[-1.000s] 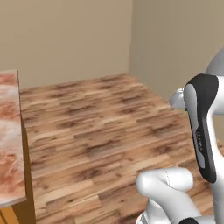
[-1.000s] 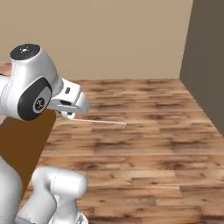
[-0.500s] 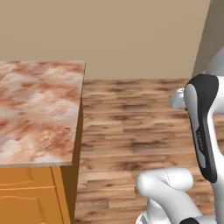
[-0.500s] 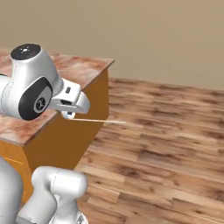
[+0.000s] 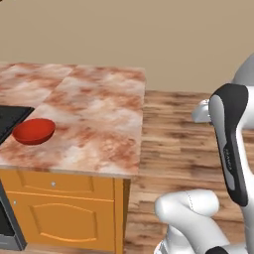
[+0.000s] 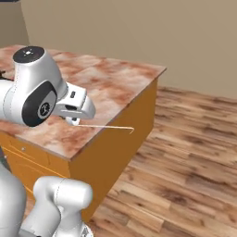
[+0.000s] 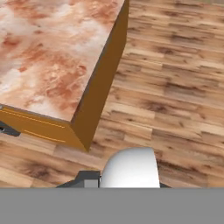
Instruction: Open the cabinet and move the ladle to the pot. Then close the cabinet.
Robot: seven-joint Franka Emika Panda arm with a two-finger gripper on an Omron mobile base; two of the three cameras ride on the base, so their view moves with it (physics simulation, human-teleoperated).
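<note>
The pincer (image 6: 74, 121) is clamped on the ladle (image 6: 105, 127), whose thin handle juts level, out past the counter's right edge toward the wood floor (image 6: 185, 157). No pot is visible, so which way it lies I cannot tell. On the marble counter (image 5: 94, 114) a red bowl (image 5: 33, 131) sits near its left edge, beside a dark cooktop (image 5: 9, 119).
</note>
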